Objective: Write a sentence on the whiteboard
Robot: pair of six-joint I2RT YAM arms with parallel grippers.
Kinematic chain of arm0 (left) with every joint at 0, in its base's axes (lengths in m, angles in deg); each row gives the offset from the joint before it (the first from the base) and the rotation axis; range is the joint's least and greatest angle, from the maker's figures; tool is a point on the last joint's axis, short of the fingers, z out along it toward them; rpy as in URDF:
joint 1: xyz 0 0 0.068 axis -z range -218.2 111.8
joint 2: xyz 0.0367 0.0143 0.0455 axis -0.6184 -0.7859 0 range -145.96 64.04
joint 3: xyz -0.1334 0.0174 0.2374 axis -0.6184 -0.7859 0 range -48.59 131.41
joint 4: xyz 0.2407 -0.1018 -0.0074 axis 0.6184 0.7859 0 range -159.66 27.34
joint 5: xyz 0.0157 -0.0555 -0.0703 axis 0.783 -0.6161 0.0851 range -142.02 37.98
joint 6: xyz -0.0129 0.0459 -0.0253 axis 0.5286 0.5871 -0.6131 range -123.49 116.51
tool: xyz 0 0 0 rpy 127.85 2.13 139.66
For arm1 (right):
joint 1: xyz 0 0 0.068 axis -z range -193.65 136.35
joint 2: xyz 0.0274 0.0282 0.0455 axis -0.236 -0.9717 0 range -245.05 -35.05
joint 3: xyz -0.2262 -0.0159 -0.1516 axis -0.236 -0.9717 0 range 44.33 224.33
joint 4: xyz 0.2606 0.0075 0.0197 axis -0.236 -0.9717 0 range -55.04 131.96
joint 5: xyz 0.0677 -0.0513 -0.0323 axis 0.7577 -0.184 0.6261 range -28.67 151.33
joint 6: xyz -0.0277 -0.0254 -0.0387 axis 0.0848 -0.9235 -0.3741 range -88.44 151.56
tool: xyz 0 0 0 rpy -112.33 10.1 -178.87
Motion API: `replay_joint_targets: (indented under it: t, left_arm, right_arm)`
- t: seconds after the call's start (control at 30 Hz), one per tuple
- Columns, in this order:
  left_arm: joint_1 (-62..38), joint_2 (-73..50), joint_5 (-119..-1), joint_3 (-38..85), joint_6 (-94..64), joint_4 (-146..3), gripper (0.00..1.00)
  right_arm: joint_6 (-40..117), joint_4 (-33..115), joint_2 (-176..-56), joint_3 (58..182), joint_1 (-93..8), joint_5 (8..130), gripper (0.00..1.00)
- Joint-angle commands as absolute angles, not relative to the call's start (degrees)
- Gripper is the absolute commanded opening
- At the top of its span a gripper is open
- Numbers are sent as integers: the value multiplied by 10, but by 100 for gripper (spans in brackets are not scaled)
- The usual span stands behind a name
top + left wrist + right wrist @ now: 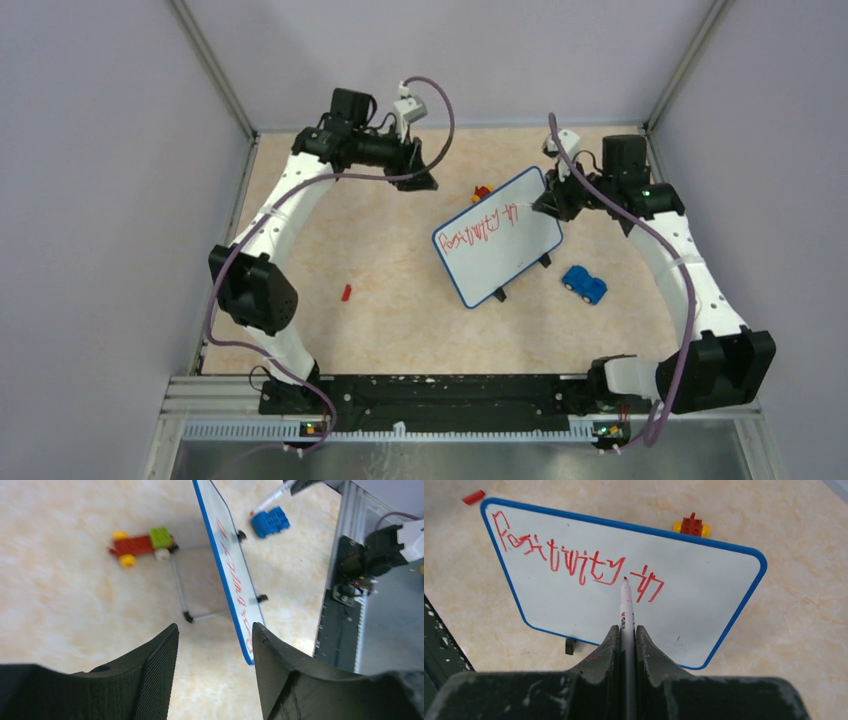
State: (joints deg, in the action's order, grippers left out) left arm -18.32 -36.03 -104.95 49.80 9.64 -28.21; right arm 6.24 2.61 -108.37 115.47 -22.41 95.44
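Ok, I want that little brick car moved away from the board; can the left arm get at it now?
Probably yes. The left gripper is open, empty and faces the brick car across bare table. Only the wire stand of the whiteboard, right beside the car, would need avoiding.

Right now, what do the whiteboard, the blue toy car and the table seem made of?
Whiteboard: smooth white face, likely coated board, with a blue plastic-looking rim.
Toy car: blue moulded plastic, studded like a brick.
Table: matte beige marble-pattern surface, probably laminate.
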Motion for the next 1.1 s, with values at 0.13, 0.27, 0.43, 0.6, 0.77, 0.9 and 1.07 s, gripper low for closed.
replay_joint_targets:
  t: [0.13, 0.27, 0.43, 0.6, 0.77, 0.9, 1.07]
  left_arm:
    - [-107, -380, -1015, 658, 255, -163, 71]
    - [21, -414, -931, 660, 350, -140, 70]
    - [156, -474, -857, 650, 466, -117, 61]
    - [209, -510, -835, 578, 565, -177, 55]
    - [220, -564, -791, 557, 638, -190, 52]
    - [220, -597, -739, 552, 661, -193, 51]
    - [220, -606, -701, 510, 681, -233, 51]
  right_arm:
    - [99, 10, -1071, 1190, -89, 1113, 0]
    - [114, 8, -1076, 1189, -24, 1169, 0]
    - [140, 29, -1077, 1178, 17, 1193, 0]
    - [187, 78, -1071, 1155, 35, 1216, 0]
    - [216, 112, -1065, 1145, 43, 1226, 0]
    - [210, 108, -1067, 1145, 43, 1227, 0]
    - [209, 108, -1068, 1145, 44, 1232, 0]
